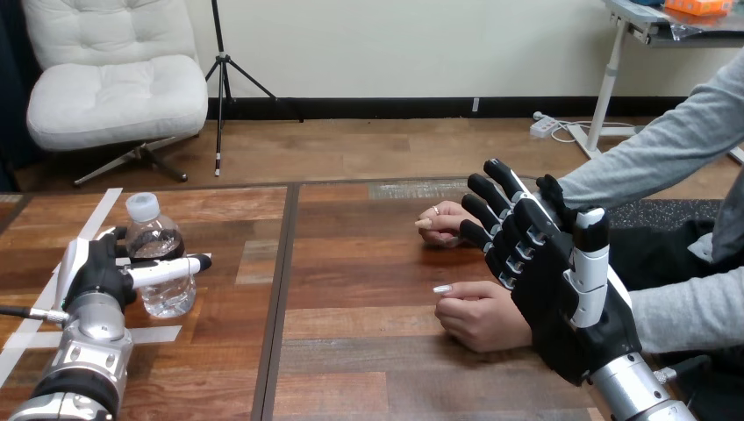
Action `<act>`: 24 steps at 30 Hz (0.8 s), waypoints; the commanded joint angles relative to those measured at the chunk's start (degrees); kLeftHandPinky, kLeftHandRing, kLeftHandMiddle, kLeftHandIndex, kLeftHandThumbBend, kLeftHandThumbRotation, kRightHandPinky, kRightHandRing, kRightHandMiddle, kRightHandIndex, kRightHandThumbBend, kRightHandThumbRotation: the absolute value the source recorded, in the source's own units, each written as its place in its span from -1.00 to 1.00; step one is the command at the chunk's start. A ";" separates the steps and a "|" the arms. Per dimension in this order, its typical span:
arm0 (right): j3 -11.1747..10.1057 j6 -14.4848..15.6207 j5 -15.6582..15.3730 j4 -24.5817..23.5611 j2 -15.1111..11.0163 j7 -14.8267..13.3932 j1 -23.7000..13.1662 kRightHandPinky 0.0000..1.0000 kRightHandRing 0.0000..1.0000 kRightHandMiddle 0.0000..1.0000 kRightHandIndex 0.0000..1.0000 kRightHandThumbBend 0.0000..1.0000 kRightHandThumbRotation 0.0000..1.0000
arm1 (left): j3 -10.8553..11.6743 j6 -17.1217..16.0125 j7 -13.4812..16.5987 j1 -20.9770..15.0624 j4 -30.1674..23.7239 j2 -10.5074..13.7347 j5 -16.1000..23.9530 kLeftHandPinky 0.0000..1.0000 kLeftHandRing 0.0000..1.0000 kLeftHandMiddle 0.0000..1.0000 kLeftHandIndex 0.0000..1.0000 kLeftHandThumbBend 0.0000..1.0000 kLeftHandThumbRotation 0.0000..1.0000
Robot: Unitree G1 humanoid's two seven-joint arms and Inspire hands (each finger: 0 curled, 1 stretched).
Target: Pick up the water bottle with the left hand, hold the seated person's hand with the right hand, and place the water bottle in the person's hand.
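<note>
A clear water bottle (pixel 165 294) with a white cap stands on the table's left part. My left hand (pixel 95 276) is round it: the thumb (pixel 171 267) lies across its front and dark fingers show behind it. At the right, my right hand (pixel 561 303) is raised and open, fingers straight and pointing up-left. It stands beside and partly in front of the person's two hands. The person's nearer hand (pixel 478 316) rests loosely closed on the table, touching or just under my palm's edge. The farther hand (pixel 443 221) rests loosely curled beyond my fingers.
The wooden table (pixel 351 263) has a seam down its middle and strips of white tape (pixel 96 215) around the bottle's spot. The person's grey-sleeved arms (pixel 667 153) come in from the right edge.
</note>
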 commanded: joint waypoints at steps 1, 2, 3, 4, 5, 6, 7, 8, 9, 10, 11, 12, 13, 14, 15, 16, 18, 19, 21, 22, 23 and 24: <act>-0.94 -1.98 1.48 -2.25 0.96 0.40 -1.79 1.00 1.00 0.98 1.00 1.00 1.00 | 0.41 0.52 0.10 -4.48 -0.15 -1.17 -0.73 0.42 0.70 0.78 0.80 1.00 -0.57; -0.93 -1.89 1.52 -2.26 0.99 0.34 -1.80 1.00 1.00 0.98 1.00 1.00 1.00 | 0.55 0.82 -0.03 -4.61 -0.16 -1.24 -0.90 0.42 0.70 0.79 0.80 1.00 -0.58; -0.92 -1.84 1.54 -2.26 1.01 0.30 -1.81 1.00 1.00 0.98 1.00 1.00 1.00 | 0.64 1.03 -0.11 -4.70 -0.18 -1.27 -1.01 0.43 0.71 0.79 0.80 1.00 -0.58; -0.91 -1.83 1.59 -2.25 1.04 0.32 -1.81 1.00 1.00 0.97 1.00 1.00 1.00 | 0.90 1.17 -0.29 -4.79 -0.16 -1.34 -1.31 0.43 0.71 0.79 0.80 1.00 -0.59; -0.90 -1.85 1.63 -2.23 1.05 0.33 -1.82 1.00 1.00 0.97 1.00 1.00 1.00 | 1.05 1.23 -0.40 -4.83 -0.15 -1.38 -1.51 0.44 0.71 0.79 0.81 1.00 -0.59; -0.89 -1.86 1.66 -2.23 1.05 0.35 -1.82 1.00 1.00 0.97 1.00 1.00 1.00 | 1.14 1.27 -0.47 -4.85 -0.15 -1.40 -1.66 0.45 0.71 0.79 0.81 1.00 -0.60; -0.85 -1.88 1.66 -2.26 1.05 0.34 -1.83 1.00 1.00 0.97 1.00 1.00 1.00 | 1.60 1.26 -0.63 -4.90 -0.16 -1.52 -2.25 0.45 0.71 0.79 0.81 1.00 -0.60; -0.81 -1.90 1.65 -2.25 1.06 0.33 -1.84 1.00 1.00 0.97 1.00 1.00 1.00 | 1.88 1.25 -0.72 -4.92 -0.16 -1.58 -2.67 0.48 0.72 0.81 0.82 0.97 -0.64; -0.78 -1.92 1.64 -2.25 1.07 0.32 -1.85 1.00 1.00 0.97 1.00 1.00 1.00 | 2.05 1.25 -0.79 -4.93 -0.16 -1.62 -2.97 0.49 0.73 0.82 0.83 0.96 -0.65; -0.75 -1.92 1.62 -2.23 1.06 0.33 -1.86 1.00 1.00 0.97 1.00 1.00 1.00 | 2.38 1.52 -0.44 -5.03 -0.10 -1.77 -3.39 0.50 0.74 0.83 0.83 0.96 -0.67; -0.74 -1.92 1.61 -2.21 1.04 0.34 -1.87 1.00 1.00 0.97 1.00 1.00 1.00 | 2.53 1.74 -0.16 -5.11 -0.05 -1.87 -3.64 0.51 0.74 0.83 0.83 0.95 -0.69; -0.72 -1.92 1.61 -2.20 1.03 0.34 -1.87 1.00 1.00 0.97 1.00 1.00 1.00 | 2.63 1.89 0.03 -5.16 -0.02 -1.93 -3.81 0.53 0.74 0.83 0.83 0.94 -0.71; -0.68 -1.90 1.52 -2.26 1.01 0.26 -1.83 1.00 1.00 0.97 1.00 1.00 1.00 | 3.25 2.07 0.43 -5.22 0.09 -2.10 -4.44 0.53 0.74 0.82 0.83 0.93 -0.72; -0.65 -1.89 1.45 -2.30 1.00 0.20 -1.80 1.00 1.00 0.97 1.00 1.00 1.00 | 3.67 2.17 0.67 -5.25 0.16 -2.21 -4.87 0.54 0.74 0.82 0.83 0.92 -0.75; -0.62 -1.88 1.41 -2.33 0.99 0.16 -1.78 1.00 1.00 0.97 1.00 1.00 1.00 | 3.94 2.24 0.83 -5.27 0.20 -2.28 -5.17 0.55 0.74 0.81 0.82 0.92 -0.77; -0.60 -1.77 1.36 -2.44 0.96 0.06 -1.73 1.00 1.00 0.97 1.00 1.00 1.00 | 4.28 2.22 1.12 -5.27 0.24 -2.44 -5.54 0.55 0.73 0.80 0.81 0.90 -0.81; -0.57 -1.64 1.32 -2.59 0.94 -0.04 -1.66 1.00 1.00 0.97 1.00 1.00 1.00 | 4.52 2.17 1.41 -5.26 0.24 -2.59 -5.85 0.54 0.72 0.78 0.81 0.89 -0.84; -0.60 -1.80 1.45 -2.45 0.98 0.15 -1.71 1.00 1.00 0.97 1.00 1.00 1.00 | 4.57 2.08 1.67 -5.24 0.25 -2.69 -5.93 0.54 0.72 0.78 0.80 0.88 -0.86; -0.63 -2.04 1.62 -2.25 1.02 0.40 -1.79 1.00 1.00 0.98 1.00 1.00 1.00 | 4.56 1.98 1.95 -5.22 0.25 -2.79 -5.97 0.50 0.69 0.76 0.80 0.86 -0.88; -0.63 -2.17 1.58 -2.20 1.05 0.41 -1.79 1.00 1.00 0.98 1.00 1.00 1.00 | 4.63 1.89 2.36 -5.22 0.21 -2.93 -6.01 0.49 0.68 0.75 0.80 0.86 -0.89; -0.62 -2.24 1.52 -2.20 1.07 0.38 -1.77 1.00 1.00 0.98 1.00 1.00 1.00 | 4.67 1.84 2.64 -5.23 0.18 -3.02 -6.05 0.47 0.67 0.73 0.80 0.85 -0.91; -0.62 -2.29 1.49 -2.19 1.08 0.36 -1.77 1.00 1.00 0.98 1.00 1.00 1.00 | 4.70 1.80 2.83 -5.24 0.16 -3.09 -6.09 0.46 0.66 0.72 0.79 0.85 -0.93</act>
